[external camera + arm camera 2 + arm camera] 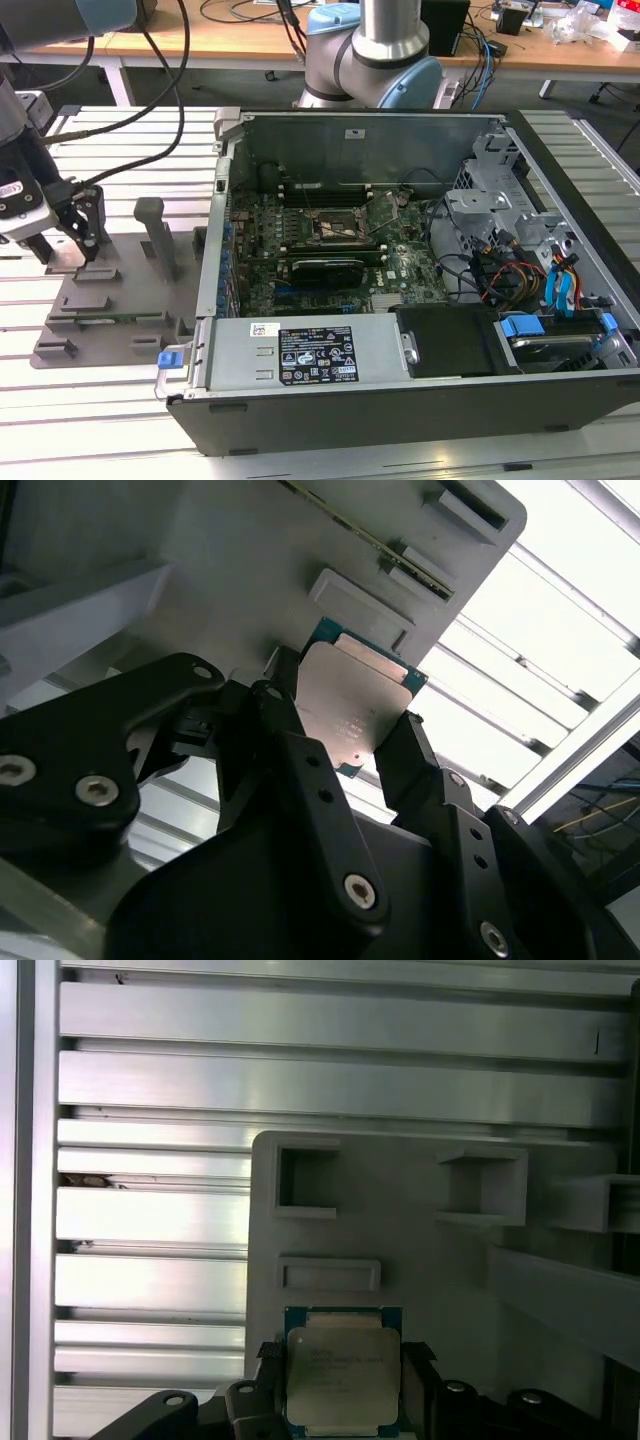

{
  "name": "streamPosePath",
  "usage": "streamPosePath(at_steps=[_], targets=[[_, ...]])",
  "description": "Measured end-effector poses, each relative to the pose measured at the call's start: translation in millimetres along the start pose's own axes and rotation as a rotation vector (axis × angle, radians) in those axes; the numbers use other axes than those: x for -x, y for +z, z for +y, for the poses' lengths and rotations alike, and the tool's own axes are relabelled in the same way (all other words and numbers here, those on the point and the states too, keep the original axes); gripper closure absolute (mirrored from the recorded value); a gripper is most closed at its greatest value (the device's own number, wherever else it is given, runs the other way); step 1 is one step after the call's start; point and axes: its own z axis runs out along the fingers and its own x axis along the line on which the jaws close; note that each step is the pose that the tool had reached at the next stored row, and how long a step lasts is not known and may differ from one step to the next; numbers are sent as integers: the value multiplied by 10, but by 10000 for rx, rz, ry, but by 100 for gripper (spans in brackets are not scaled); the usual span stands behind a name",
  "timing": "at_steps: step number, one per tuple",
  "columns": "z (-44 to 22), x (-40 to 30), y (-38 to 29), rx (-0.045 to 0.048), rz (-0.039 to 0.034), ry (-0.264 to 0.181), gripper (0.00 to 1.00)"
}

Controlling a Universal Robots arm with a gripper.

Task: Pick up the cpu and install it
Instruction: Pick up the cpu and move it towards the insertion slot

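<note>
Well off at the exterior view's left, the gripper stands over the grey holder tray, apart from the open computer case. In the second wrist view its black fingers are drawn in against opposite edges of the cpu, clamping it, silver top showing, over the tray.

A grey tray is laid on a slatted metal table, just beside an open computer case at the exterior view's right. A green board and cables are seen inside the case. A wooden desk is placed behind.
</note>
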Motion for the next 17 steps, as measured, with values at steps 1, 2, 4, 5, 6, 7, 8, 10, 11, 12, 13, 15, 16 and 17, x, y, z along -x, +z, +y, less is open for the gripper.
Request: streamPosePath(at_steps=[1, 2, 4, 5, 6, 7, 8, 10, 11, 12, 13, 15, 16, 17], targets=[[1, 1, -19, 0, 0, 0, 45], [2, 1, -37, -1, 0, 0, 45], [4, 2, -57, -1, 0, 0, 45], [5, 2, -76, -1, 0, 0, 45], [6, 3, -93, -1, 0, 0, 45], [8, 3, -113, -1, 0, 0, 45], [8, 4, -126, -1, -1, -1, 45], [9, 5, -166, -1, 0, 0, 45], [10, 5, -185, -1, 0, 0, 45], [11, 6, -213, 0, -1, 0, 45], [12, 7, -236, 0, -1, 0, 45], [14, 8, -284, -1, 0, 0, 45], [17, 9, -318, 0, -1, 0, 45], [17, 10, -335, 0, 0, 0, 45]])
